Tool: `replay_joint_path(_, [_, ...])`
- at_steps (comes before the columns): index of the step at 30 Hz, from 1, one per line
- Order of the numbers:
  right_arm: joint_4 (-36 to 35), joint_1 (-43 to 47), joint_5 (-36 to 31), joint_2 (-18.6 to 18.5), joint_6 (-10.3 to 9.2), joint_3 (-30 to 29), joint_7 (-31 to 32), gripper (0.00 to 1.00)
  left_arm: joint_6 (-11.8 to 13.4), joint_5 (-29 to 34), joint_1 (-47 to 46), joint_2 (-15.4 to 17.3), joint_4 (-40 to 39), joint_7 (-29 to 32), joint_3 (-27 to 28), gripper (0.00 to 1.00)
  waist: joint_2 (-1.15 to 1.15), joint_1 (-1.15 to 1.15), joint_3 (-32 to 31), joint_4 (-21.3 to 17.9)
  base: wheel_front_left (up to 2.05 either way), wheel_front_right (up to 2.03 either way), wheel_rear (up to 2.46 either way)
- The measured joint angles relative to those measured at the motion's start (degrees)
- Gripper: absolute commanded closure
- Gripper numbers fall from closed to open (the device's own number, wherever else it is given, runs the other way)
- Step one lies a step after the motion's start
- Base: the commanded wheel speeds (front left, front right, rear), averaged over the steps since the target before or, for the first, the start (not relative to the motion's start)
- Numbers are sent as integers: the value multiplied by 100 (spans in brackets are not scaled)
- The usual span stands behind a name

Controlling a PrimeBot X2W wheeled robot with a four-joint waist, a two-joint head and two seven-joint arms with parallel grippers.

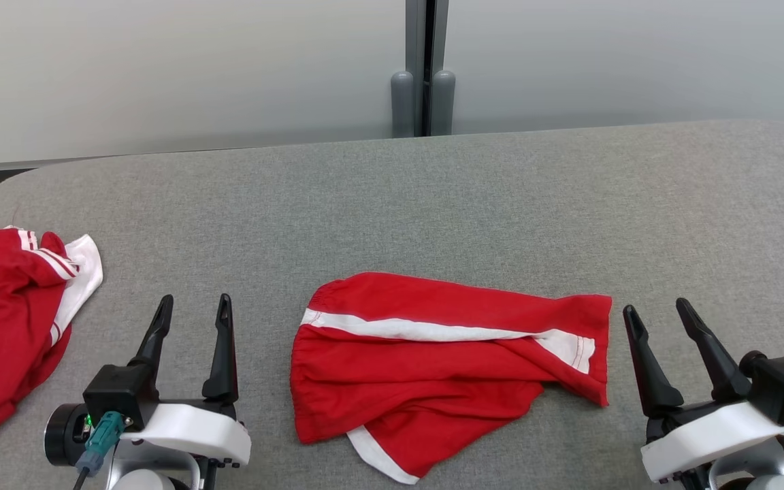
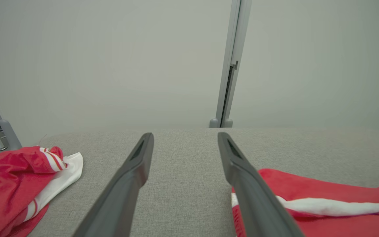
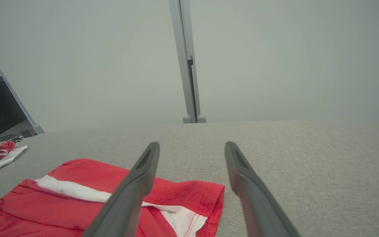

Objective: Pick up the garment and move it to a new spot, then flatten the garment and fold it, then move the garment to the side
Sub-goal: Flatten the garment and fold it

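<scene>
A red garment with white stripes, a pair of shorts, lies rumpled on the grey table at the front middle. It also shows at the lower right of the left wrist view, garment, and at the lower left of the right wrist view, garment. My left gripper stands open to the garment's left, apart from it. My right gripper stands open just right of the garment's hem, with nothing between its fingers.
A second red and white garment lies crumpled at the table's left edge. A pale wall with a grey post runs behind the table. Bare grey cloth stretches across the back and right.
</scene>
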Motion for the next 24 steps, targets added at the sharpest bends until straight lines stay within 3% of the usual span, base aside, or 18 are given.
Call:
replay_joint_path(15, [34,47,0,66,0,14,22,0,31,-45,40,54,-19,58,-41,0,0,0,41,1,0,0,0])
replay_joint_path(18, [33,38,0,74,0,20,23,0,-93,-43,-220,22,93,192,-183,0,0,0,99,14,0,0,0])
replay_joint_path(24, [23,-162,23,60,0,166,55,0,-646,-238,-1175,-170,784,1015,-580,0,0,0,330,-17,0,0,0])
